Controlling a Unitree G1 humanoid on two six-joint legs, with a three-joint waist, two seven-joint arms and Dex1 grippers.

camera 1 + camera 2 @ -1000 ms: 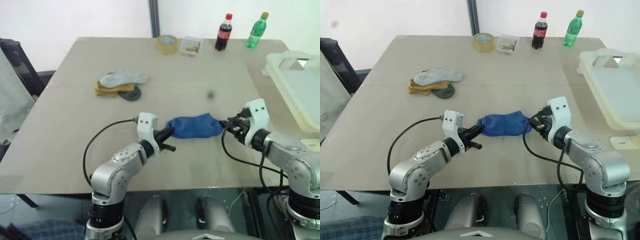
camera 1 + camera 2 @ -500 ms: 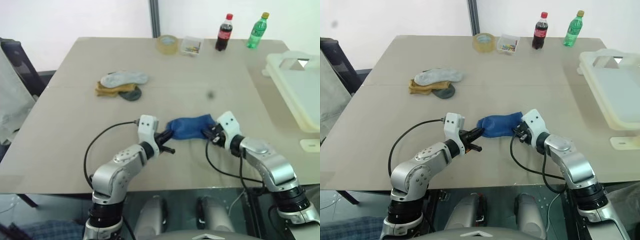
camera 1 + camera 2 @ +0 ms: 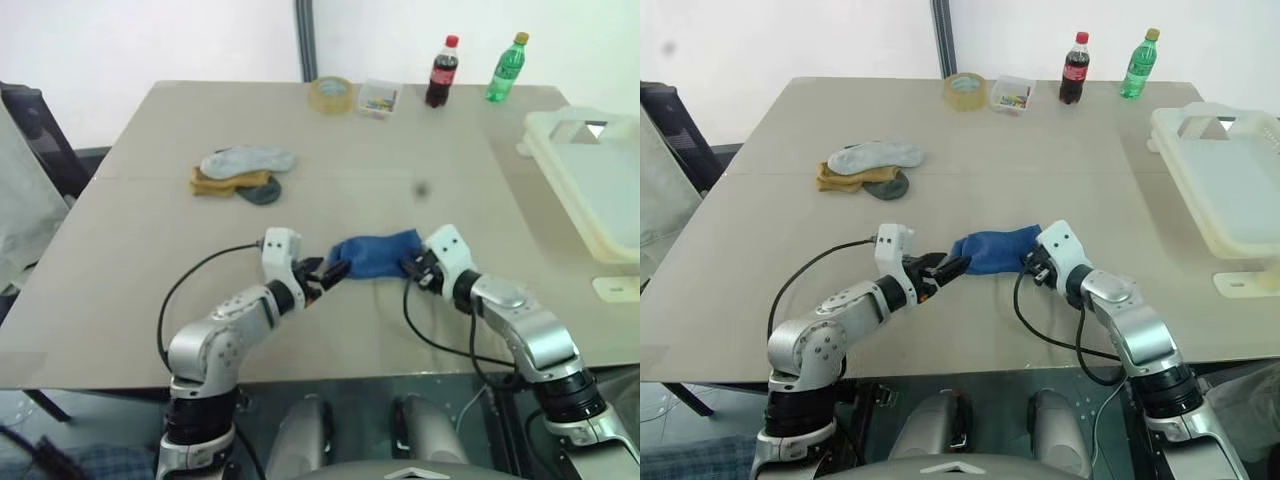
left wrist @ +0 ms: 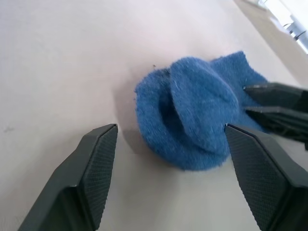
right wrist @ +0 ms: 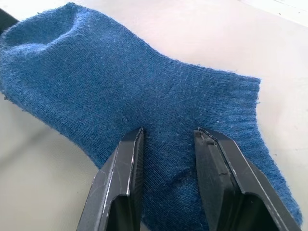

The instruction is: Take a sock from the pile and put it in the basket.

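A beige table [image 3: 150, 250] stands before a white wall [image 3: 150, 40]; a dark chair [image 3: 40, 140] beside it.

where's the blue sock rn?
The blue sock lies flat on the table, near its front edge, between the left gripper and the right gripper, well apart from the pile.

- A beige table [image 3: 140, 240] is filling most of the scene, running back toward a white wall [image 3: 150, 35].
- A roll of clear packing tape [image 3: 331, 94] is lying flat near the table's far edge.
- A small clear box [image 3: 378, 97] of coloured bits is sitting just beside the tape.
- A cola bottle with a red cap [image 3: 440, 72] is standing upright beside that box.
- A green bottle with a yellow cap [image 3: 505, 68] is standing upright near the cola bottle.
- A dark chair [image 3: 35, 135] is standing off the table's left side.
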